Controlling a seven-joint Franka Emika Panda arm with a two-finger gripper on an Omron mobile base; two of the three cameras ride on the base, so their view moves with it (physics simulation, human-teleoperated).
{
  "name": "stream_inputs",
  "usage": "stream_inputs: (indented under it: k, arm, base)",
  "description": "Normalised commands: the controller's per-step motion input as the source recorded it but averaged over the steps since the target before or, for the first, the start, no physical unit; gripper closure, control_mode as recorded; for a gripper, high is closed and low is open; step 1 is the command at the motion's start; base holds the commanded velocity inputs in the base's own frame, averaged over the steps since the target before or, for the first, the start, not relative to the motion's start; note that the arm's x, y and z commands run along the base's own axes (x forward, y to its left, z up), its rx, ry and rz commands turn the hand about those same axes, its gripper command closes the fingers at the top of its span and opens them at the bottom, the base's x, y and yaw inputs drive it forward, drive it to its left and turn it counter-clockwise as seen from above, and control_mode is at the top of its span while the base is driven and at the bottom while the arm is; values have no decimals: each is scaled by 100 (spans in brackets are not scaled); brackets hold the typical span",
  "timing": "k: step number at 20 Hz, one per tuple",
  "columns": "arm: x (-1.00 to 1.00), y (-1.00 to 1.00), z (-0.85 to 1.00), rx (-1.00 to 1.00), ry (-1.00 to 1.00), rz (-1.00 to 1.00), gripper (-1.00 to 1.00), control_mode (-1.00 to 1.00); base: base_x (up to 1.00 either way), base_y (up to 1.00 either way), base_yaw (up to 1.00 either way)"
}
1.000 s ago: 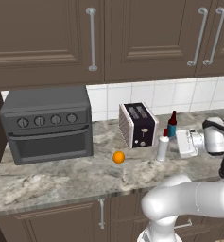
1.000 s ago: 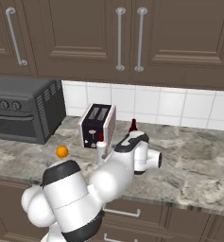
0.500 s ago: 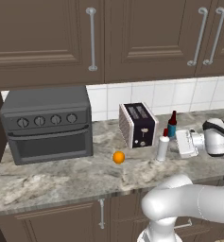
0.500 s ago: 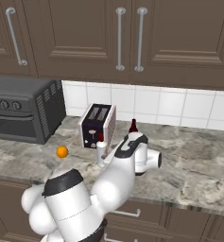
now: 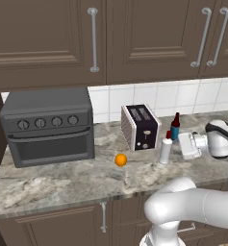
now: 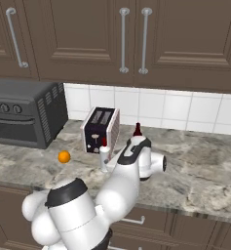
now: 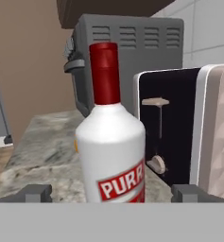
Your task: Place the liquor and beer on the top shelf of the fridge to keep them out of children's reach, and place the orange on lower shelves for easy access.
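The slim white liquor bottle with a red cap (image 7: 112,137) stands upright on the mottled grey stone counter (image 5: 62,182), just in front of the black and silver toaster's (image 5: 141,127) front right corner. In the hand view it rises between the two dark fingertips of the gripper (image 7: 111,193), one tip well off to either side of it (neither touches the glass), so the jaws are spread wide and hold nothing. The white arm reaches out level over the counter from the right of the toaster, its wrist horizontal and the hand pointing at the bottle from the side. The small dark brown beer bottle (image 5: 175,127) stands to the right of the toaster, behind the white one. The small bright orange ball (image 5: 120,160) lies on the counter to the left front of the toaster, apart from it. The dark grey toaster oven (image 5: 48,126) sits further left of the toaster, against the white tiled wall.
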Motion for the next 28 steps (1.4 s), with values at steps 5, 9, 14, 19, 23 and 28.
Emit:
stream_inputs:
  k: [5, 9, 14, 19, 23, 28]
  arm:
    - [0, 5, 0, 0, 8, 0, -100, -100]
    - [0, 10, 0, 0, 6, 0, -100, -100]
    - [0, 8, 0, 0, 3, 0, -100, -100]
    - [0, 10, 0, 0, 1, 0, -100, -100]
    - [0, 12, 0, 0, 1, 0, -100, -100]
    - [0, 16, 0, 0, 0, 0, -100, -100]
  base:
    - [0, 0, 0]
    - [0, 0, 0]
    - [0, 0, 0]
    - [0, 0, 0]
    - [0, 0, 0]
    - [0, 0, 0]
